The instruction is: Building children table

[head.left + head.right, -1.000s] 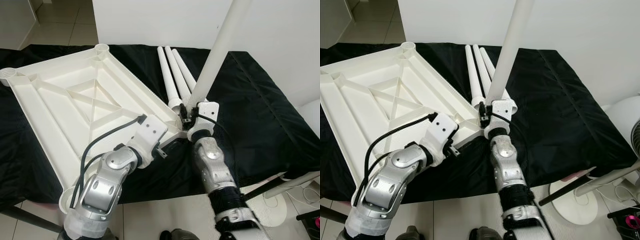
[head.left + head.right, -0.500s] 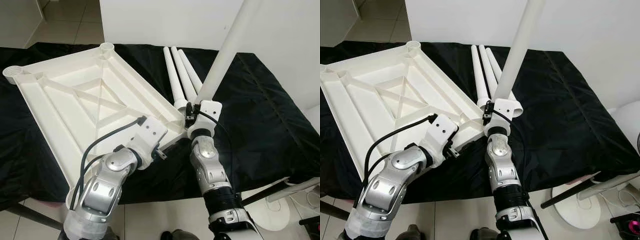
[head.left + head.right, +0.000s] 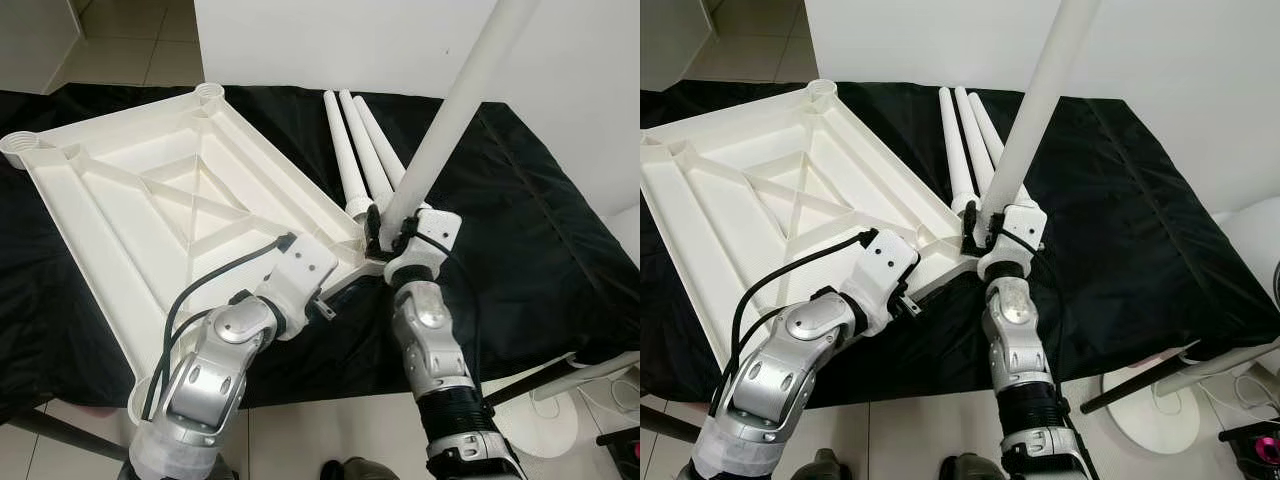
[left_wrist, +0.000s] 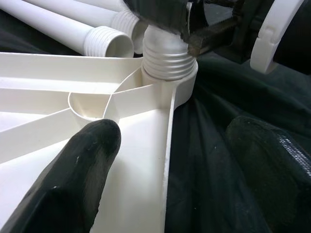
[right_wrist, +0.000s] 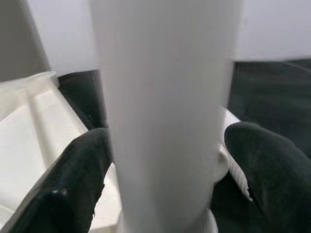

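Three spare legs (image 3: 358, 150) lie just beside the tabletop (image 3: 120, 220).

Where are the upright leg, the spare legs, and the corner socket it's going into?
upright leg (image 3: 450, 115), left eye view, mid shaft.
spare legs (image 3: 352, 140), left eye view, middle leg's shaft on the cloth.
corner socket (image 4: 181, 85), left wrist view, its rim below the threads.
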You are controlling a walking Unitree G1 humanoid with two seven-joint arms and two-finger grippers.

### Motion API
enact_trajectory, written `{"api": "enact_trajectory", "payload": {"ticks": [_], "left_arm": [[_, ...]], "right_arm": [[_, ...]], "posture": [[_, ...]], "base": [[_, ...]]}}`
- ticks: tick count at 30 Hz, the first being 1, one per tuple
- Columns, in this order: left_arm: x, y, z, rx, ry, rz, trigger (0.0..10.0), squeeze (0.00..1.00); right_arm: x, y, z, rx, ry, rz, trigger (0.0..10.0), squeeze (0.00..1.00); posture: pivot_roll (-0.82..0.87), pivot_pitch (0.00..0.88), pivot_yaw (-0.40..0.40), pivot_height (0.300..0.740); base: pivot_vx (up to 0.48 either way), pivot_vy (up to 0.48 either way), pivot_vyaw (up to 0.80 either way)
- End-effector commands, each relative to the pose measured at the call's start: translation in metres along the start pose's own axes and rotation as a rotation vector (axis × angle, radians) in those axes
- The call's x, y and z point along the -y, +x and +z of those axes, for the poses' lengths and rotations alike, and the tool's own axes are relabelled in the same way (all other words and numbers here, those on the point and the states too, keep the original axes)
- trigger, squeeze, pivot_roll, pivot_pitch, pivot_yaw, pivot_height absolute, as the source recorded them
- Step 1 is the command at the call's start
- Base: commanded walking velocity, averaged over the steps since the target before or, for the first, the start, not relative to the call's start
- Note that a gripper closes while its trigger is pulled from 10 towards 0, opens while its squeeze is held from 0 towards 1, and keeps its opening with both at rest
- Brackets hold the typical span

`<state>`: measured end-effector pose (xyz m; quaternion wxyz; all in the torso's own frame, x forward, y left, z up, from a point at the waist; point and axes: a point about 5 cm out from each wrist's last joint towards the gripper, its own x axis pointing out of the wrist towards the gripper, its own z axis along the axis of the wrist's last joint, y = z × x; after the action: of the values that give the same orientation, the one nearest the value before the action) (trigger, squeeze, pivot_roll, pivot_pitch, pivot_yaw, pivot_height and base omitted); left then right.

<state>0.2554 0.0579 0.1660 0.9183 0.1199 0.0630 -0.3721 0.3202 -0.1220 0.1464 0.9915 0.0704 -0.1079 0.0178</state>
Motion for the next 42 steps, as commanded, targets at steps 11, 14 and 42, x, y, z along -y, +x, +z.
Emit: {"api": "enact_trajectory", "payload": {"ticks": [11,14,42], "left_arm": [[0.001,0.005,0.005,0.004,0.001,0.039,10.0,0.0],[0.005,0.007,0.007,0.009,0.002,0.018,10.0,0.0],[0.003,0.01,0.017,0.036,0.005,0.031,10.0,0.0]], "right_arm": [[0.032,0.011,-0.003,-0.082,-0.036,0.262,10.0,0.0],[0.04,0.015,-0.004,-0.108,-0.08,0.343,10.0,0.0],[0.033,0.039,-0.013,-0.252,-0.127,0.639,10.0,0.0]], "posture": [[0.02,0.047,-0.068,0.74],[0.02,0.049,-0.066,0.74],[0.04,0.052,-0.072,0.74]], "base": [[0.0,0.0,0.0],[0.0,0.0,0.0],[0.0,0.0,0.0]]}}
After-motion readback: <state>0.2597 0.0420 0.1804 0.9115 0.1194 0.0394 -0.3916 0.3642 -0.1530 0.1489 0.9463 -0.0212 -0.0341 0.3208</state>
